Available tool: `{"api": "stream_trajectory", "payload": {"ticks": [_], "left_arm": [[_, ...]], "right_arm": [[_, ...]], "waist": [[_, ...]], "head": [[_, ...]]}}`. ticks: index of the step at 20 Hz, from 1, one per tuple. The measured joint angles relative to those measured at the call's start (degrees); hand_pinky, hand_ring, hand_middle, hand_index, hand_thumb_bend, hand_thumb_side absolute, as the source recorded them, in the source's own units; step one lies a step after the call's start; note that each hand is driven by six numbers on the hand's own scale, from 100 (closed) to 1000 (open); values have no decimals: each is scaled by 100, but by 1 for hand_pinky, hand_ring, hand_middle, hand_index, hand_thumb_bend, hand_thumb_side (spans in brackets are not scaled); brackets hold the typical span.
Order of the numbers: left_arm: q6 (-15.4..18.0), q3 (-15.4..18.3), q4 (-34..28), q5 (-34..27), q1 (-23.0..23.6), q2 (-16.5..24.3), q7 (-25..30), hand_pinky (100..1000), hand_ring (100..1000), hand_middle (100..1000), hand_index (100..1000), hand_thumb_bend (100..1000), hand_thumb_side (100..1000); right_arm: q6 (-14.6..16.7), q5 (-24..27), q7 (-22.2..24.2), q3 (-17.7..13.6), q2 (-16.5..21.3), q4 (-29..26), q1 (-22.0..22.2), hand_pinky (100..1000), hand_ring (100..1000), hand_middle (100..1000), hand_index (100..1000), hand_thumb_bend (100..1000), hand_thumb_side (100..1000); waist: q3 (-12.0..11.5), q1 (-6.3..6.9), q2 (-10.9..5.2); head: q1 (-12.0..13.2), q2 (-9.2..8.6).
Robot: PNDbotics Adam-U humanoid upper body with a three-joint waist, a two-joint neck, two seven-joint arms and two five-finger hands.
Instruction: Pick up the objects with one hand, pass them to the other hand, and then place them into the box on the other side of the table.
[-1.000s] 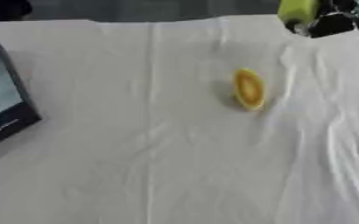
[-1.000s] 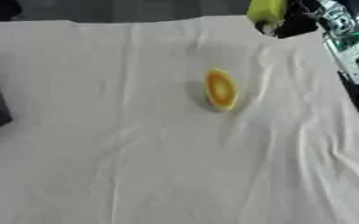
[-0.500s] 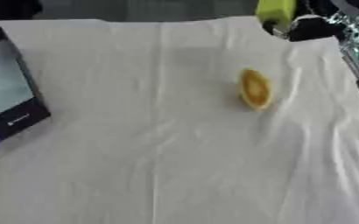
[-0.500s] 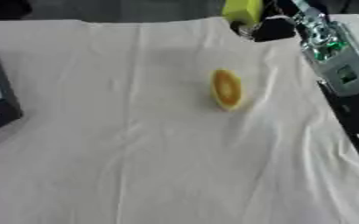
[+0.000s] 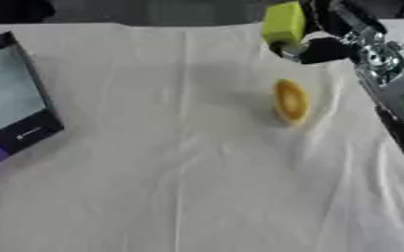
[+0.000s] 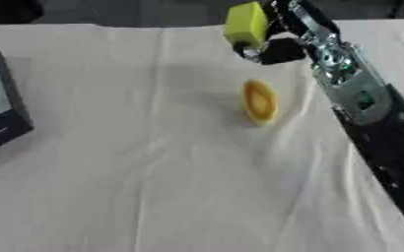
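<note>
Compared with the earlier frames, the right hand (image 6: 270,42) is seen further in from the far right corner, with more of its forearm in view; part of that shift is attributed to camera tilt, since the whole scene is displaced. The yellow block (image 6: 245,23) is carried with it.

No legible writing is made out. A pale mark is seen on the dark front rim of the box (image 5: 20,135), and a small purple patch at its lower corner; neither can be read. A green-tinted square is noted on the silver forearm panel of the right arm (image 6: 352,93).

The yellow block is a plain, matte, box-shaped piece, bright yellow-green, held upright above the far part of the table, clear of the cloth. The black fingers of the right hand are curled against its right and lower sides; the exact finger placement is blurred.

A second object, an orange-yellow oval piece (image 5: 290,101) with a darker centre and paler rim, is seen lying on the cloth, just below the hand and apart from it.

The table is covered by a white cloth (image 5: 180,187), creased, with a fold line running front to back. The box is dark-walled with a pale interior, at the left edge.

The left hand is not seen.
</note>
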State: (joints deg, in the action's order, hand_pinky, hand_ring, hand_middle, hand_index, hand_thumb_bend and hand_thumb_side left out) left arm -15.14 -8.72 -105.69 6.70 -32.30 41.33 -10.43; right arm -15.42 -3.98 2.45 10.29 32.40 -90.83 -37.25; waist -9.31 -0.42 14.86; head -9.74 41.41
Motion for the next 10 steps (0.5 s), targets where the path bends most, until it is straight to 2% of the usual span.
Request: {"api": "stream_trajectory", "payload": {"ticks": [10], "left_arm": [[71, -361, -545, -15, -542, 47, 789, 801, 695, 620, 743, 754, 407]], "right_arm": [[109, -155, 135, 374, -373, -26, -79, 796, 544, 497, 539, 458, 142]], "waist": [[-60, 10, -92]], "head": [[-31, 132]]}}
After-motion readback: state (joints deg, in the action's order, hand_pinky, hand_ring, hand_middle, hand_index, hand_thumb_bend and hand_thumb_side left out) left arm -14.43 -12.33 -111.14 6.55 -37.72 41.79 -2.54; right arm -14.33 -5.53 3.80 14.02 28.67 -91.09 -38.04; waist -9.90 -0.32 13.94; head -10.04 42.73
